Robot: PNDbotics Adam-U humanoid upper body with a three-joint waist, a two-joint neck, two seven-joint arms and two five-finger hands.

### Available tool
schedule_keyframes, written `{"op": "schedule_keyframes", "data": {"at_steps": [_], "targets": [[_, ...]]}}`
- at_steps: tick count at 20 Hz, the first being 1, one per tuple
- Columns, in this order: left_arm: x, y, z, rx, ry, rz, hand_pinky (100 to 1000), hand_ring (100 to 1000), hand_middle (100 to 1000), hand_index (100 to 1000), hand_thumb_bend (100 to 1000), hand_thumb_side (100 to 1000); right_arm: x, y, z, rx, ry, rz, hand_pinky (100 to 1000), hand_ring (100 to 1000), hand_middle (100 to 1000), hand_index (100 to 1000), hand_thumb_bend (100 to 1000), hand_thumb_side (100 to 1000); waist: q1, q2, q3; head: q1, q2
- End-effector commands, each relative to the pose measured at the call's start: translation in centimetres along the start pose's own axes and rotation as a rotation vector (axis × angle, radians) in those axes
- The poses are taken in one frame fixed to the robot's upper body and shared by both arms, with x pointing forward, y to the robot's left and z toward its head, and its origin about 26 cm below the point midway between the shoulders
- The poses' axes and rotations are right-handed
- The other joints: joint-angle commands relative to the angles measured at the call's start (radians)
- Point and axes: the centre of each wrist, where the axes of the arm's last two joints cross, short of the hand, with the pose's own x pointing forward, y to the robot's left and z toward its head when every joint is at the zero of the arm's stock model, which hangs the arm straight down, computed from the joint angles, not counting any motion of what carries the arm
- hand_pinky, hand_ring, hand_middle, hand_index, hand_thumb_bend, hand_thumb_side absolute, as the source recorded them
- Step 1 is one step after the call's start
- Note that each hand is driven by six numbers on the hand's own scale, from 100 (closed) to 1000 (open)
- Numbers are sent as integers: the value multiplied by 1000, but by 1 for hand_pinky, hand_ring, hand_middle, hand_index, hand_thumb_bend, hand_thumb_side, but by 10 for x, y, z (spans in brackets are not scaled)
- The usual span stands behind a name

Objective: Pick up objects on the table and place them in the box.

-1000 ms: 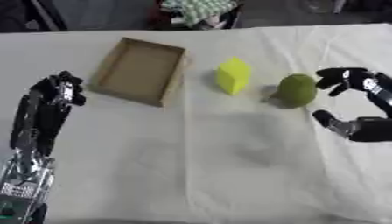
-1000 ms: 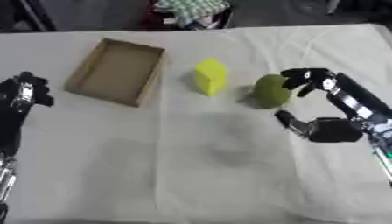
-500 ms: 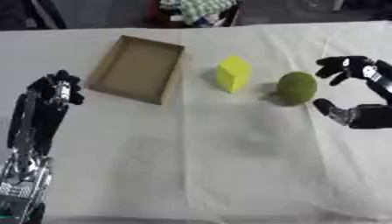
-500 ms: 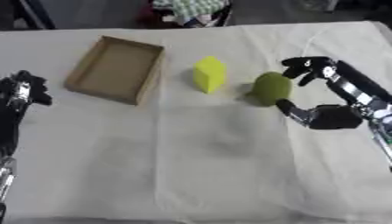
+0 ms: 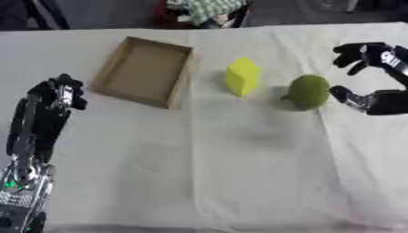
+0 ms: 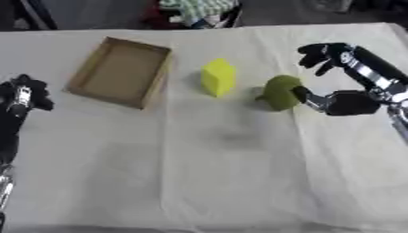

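A shallow cardboard box (image 5: 146, 71) lies empty at the upper left of the white-clothed table (image 5: 239, 173). A yellow block (image 5: 243, 76) stands to the right of it. Further right sits a green, rounded fruit-like object (image 5: 308, 91). My right hand (image 6: 344, 82) is open just right of the green object, with its thumb close against the object's side and its fingers spread above. Whether the thumb touches the object I cannot tell. My left hand (image 5: 56, 93) rests at the left edge, its fingers curled, holding nothing.
Chequered green-and-white cloth (image 5: 203, 9) lies beyond the table's far edge. The cloth on the table has a lengthwise fold (image 5: 191, 150) running down the middle. Wide bare tablecloth stretches across the near half.
My right hand has moved up and closer to the green object, thumb now near its side. The left hand has stayed put.
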Motion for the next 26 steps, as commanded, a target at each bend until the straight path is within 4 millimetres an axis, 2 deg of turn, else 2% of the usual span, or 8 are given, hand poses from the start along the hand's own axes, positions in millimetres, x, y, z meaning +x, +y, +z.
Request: {"op": "schedule_keyframes", "data": {"at_steps": [1, 14, 26], "targets": [[5, 4, -3, -10, -22, -13, 528, 482, 481, 602, 100, 677, -9, -15, -1, 0, 34, 37, 662, 760, 723, 908, 333, 473, -2, -13, 3, -5, 5], [4, 2, -2, -21, -16, -13, 528, 483, 482, 602, 100, 679, -39, -6, -19, 86, 108, 64, 665, 757, 724, 908, 340, 475, 1, -14, 15, -13, 5], [5, 1, -3, -27, -19, -8, 527, 484, 483, 601, 100, 679, -52, 6, -32, 175, 136, 90, 673, 760, 735, 912, 346, 482, 8, -13, 21, -19, 5]]}}
